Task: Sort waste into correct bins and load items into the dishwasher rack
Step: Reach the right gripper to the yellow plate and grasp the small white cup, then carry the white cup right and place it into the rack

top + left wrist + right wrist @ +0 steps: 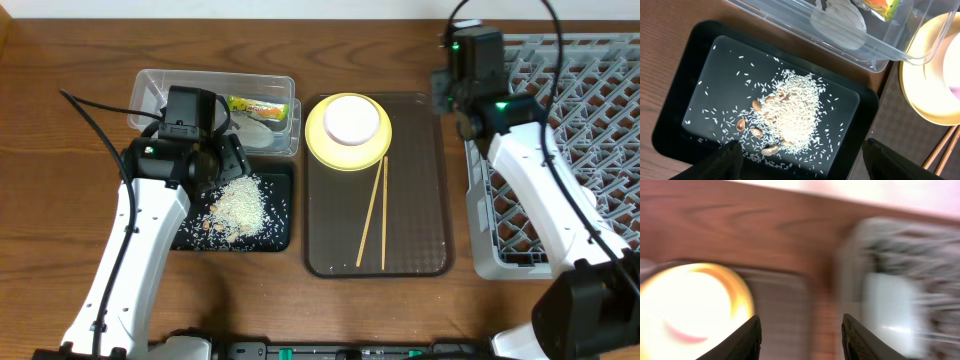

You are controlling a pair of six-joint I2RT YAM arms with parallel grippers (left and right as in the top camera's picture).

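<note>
Left gripper [802,150] hangs over the black tray [675,100], jaws spread wide with nothing between them. Below it the rice grains [795,117] lie heaped mid-tray, a few brown nut-like bits mixed in and stray grains scattered to the rim. Just behind the tray, nearly touching, is the clear tub [160,85], holding the green snack wrapper [255,104] and the crumpled clear wrapper [268,125]. To the right lies the brown serving tray [420,200]: the yellow plate [318,140] is at its far end with the white bowl [350,120] on it, and the two chopsticks [374,215] lie lengthwise on bare tray below. There is open table along the near edge. The right gripper [801,322] is up at the far corner between the serving tray and the dishwasher rack [580,110], jaws parted and gripping nothing. Its white arm lies across the rack's left side, and the frame cuts off the rack's right side. The right wrist view is smeared, so a pale shape in the rack can't be named.
</note>
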